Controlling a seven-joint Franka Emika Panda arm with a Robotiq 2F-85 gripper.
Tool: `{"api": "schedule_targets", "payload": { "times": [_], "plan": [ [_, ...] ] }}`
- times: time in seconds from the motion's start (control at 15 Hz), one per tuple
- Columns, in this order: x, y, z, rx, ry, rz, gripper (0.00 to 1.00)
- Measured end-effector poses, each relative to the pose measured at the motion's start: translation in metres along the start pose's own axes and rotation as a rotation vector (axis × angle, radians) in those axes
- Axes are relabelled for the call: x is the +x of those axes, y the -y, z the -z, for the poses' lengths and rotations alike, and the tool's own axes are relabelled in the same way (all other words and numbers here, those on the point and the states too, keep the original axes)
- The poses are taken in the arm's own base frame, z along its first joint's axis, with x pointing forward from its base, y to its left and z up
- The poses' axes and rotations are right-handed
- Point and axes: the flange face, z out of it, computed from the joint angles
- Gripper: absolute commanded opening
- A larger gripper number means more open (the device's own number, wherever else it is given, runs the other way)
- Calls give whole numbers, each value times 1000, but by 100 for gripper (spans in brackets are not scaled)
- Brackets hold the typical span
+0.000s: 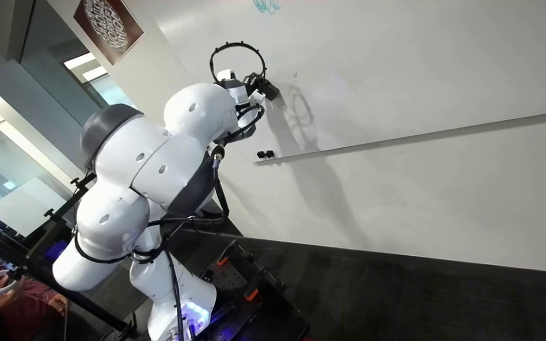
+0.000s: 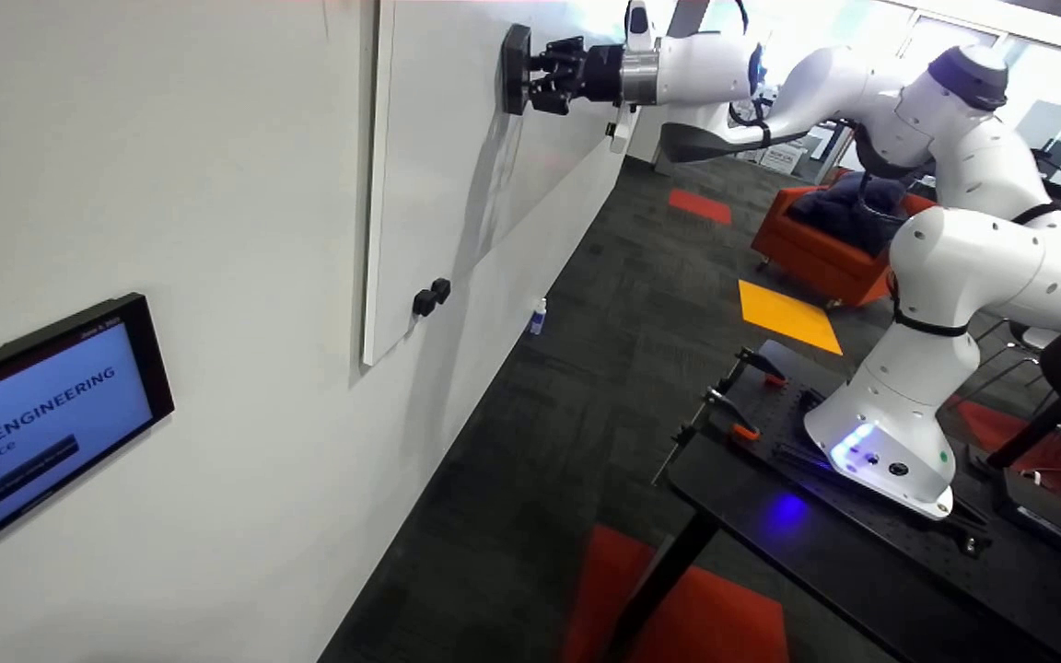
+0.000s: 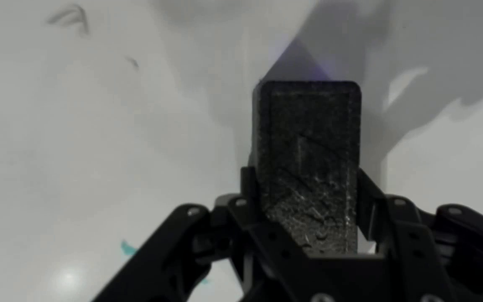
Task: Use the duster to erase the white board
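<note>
I count one duster (image 3: 308, 142); one white board (image 1: 420, 66); two small black blocks (image 2: 425, 303). I see one wall screen (image 2: 56, 419); one bottle (image 2: 538, 319); one orange armchair (image 2: 816, 250); one poster (image 1: 108, 28).

the white arm (image 1: 168, 154) holds the duster (image 1: 271, 91) at the white board (image 1: 396, 71), below a teal scribble (image 1: 267, 6).

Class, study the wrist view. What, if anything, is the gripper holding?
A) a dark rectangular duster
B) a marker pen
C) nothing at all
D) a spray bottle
A, because in the wrist view the gripper clasps the dark rectangular duster by its two long sides, with the white board behind it.
</note>
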Motion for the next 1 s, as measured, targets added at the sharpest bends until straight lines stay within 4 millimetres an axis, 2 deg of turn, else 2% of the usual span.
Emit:
{"api": "schedule_targets", "payload": {
  "times": [0.2, 0.4, 0.53, 0.73, 1.0],
  "plan": [
    [18, 24, 2, 31, -6, 46, 31],
    [33, 27, 6, -53, 9, 86, 31],
    [44, 19, 11, -129, 12, 98, 31],
    [55, -4, 17, -229, 29, 100, 31],
    [46, -38, 18, -361, 77, 112, 31]
  ]
}}
